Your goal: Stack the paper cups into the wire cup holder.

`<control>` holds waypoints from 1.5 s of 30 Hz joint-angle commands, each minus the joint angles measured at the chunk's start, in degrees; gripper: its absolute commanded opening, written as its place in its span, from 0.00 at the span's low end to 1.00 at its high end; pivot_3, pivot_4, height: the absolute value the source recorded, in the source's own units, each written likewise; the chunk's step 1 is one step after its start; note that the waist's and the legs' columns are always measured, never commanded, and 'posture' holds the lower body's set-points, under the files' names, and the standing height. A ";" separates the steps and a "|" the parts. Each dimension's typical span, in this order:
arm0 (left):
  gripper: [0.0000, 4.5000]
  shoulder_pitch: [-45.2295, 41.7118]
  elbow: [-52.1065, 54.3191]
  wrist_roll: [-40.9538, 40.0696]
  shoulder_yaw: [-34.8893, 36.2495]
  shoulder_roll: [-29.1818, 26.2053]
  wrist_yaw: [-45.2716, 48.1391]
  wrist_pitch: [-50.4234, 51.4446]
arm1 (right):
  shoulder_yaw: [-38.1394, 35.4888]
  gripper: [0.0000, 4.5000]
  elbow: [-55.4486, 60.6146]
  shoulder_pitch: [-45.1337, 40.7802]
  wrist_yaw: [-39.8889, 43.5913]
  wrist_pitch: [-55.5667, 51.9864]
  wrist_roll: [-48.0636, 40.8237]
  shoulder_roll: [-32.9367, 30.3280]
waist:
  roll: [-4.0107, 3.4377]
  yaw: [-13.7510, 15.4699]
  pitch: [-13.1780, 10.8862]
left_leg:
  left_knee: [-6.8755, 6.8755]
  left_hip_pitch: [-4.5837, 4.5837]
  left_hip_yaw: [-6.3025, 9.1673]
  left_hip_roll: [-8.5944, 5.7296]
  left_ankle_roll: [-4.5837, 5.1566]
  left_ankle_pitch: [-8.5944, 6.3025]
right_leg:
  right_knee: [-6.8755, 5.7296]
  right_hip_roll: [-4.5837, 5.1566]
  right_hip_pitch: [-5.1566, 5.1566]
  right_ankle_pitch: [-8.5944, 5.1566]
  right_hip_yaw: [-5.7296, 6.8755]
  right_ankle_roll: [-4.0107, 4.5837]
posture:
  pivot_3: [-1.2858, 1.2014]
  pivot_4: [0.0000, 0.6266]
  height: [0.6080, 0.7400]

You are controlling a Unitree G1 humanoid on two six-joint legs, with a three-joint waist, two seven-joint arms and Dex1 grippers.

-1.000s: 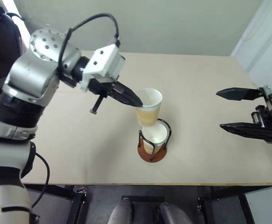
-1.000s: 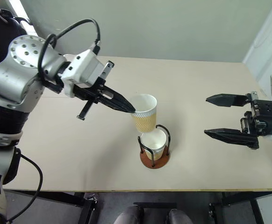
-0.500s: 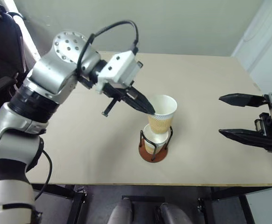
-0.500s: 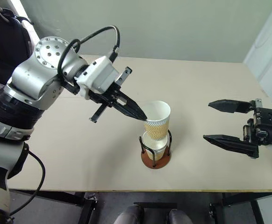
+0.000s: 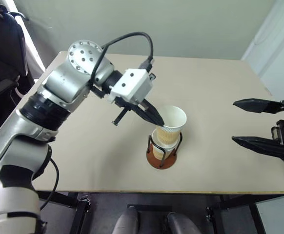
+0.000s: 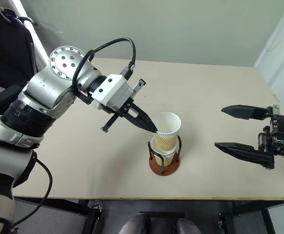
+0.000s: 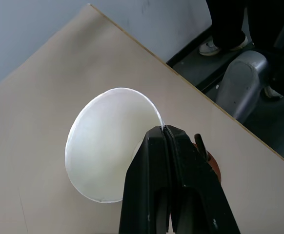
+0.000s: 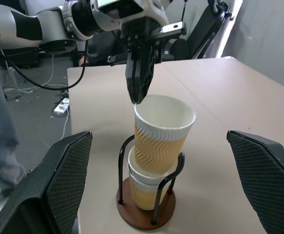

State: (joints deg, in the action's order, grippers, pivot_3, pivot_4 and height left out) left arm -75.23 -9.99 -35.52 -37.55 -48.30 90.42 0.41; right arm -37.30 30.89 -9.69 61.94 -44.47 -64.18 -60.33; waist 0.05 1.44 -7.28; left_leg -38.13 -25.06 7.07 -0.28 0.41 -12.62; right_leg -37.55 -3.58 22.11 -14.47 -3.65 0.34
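The left gripper (image 6: 153,128) pinched the rim of a paper cup (image 6: 166,130), lowering it into the cup nested in the wire cup holder (image 6: 164,165) near the table's (image 6: 220,92) front edge. The right gripper (image 6: 234,127) waited spread and empty, far right. The lower cup's count stayed hard to judge.

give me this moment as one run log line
left tool: shut on rim of tan ribbed paper cup | cup: partly nested in cup inside black wire cup holder | right tool: open, apart | stage: seating cup
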 commanded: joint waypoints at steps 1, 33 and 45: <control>0.01 -0.42 0.58 1.79 0.29 -0.21 2.08 -1.14 | -1.61 1.00 0.74 -0.17 -0.40 0.50 -1.21 -0.88 | 0.00 0.00 0.00 | 0.00 0.00 0.00 0.00 0.00 0.00 | 0.00 0.00 0.00 0.00 0.00 -0.01 | 0.52 0.24 1.00; 0.99 43.77 8.18 0.83 43.16 -11.19 -14.17 26.63 | 15.96 1.00 -20.91 -1.41 15.44 12.80 23.59 -7.93 | -0.16 -0.09 0.05 | 0.01 0.08 -0.16 0.03 0.05 -0.02 | 0.00 0.00 0.05 0.06 -0.18 -0.03 | 0.52 0.24 1.00; 0.99 57.10 12.81 -2.45 58.08 -10.66 -19.80 30.69 | 24.73 1.00 -29.62 -10.07 22.50 18.00 29.53 -7.07 | -0.19 -0.44 0.03 | 0.14 0.52 -0.16 0.06 -0.16 0.21 | -0.35 -0.05 -0.03 0.26 -0.21 0.36 | 0.52 0.24 1.00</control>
State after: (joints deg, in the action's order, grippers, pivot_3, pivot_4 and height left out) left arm -18.67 0.98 -37.01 17.62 -59.16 71.12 31.68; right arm -12.19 1.89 -18.40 83.54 -27.27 -34.86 -67.16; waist -0.13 1.00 -7.25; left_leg -37.98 -24.51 6.90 -0.23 0.24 -12.40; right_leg -37.90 -3.63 22.05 -14.21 -3.88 0.73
